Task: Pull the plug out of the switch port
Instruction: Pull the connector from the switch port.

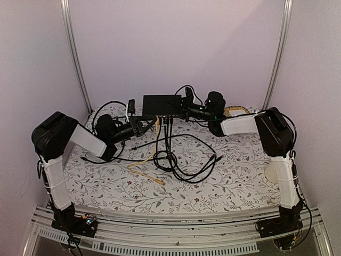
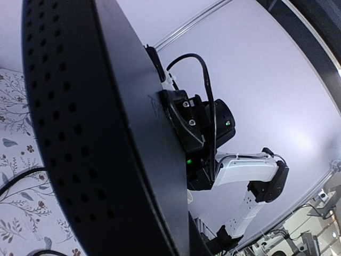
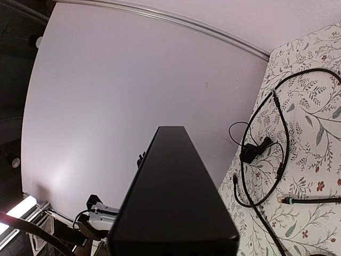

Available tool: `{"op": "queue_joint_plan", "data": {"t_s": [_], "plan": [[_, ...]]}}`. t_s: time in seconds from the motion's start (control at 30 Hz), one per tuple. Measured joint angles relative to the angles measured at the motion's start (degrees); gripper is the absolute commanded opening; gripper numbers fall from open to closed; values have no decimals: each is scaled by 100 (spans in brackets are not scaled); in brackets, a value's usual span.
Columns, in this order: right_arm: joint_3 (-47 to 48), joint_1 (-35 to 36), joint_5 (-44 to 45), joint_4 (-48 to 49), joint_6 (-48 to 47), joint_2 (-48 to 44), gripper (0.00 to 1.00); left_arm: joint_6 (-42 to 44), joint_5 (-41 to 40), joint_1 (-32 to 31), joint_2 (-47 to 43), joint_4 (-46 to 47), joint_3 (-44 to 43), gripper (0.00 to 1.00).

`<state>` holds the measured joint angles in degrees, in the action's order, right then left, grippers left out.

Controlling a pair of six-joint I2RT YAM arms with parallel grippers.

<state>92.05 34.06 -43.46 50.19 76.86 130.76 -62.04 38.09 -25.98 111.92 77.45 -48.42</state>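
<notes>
Two arms crowd the switch [image 1: 161, 104], which is held up above the far middle of the table [image 1: 234, 181] with its ports facing the near side. At its right end is the right gripper [image 1: 184, 110], and the left wrist view shows those jaws pinching the box's edge, bracing it. Now the left gripper [image 1: 145, 125]: it hovers just near-left of the port row, beside the cables. Its fingers are small from above and out of its own camera's sight, but they are nearly pressed together.

Progress? Barely begun, by my reading. The plug [image 1: 167, 119] looks seated in its port, leads run out of the near edge, and nothing is pulled free yet. Left to do: get fingers on that plug and draw it toward the near side while the box is held.

Clutter next. Black cables [image 1: 184, 160] loop in a tangle just near of the switch, and a beige cable [image 1: 146, 169] trails off near-left beside them, close to the left arm's path. That's a snag risk, I'd say.
</notes>
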Motion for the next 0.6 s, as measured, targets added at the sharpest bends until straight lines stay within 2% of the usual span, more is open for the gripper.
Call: {"op": "queue_joint_plan", "data": {"t_s": [0.6], "plan": [[-518, 4, -31, 275, -262, -332, 7, -463, 841, 168, 2, 223, -4, 7]]}}
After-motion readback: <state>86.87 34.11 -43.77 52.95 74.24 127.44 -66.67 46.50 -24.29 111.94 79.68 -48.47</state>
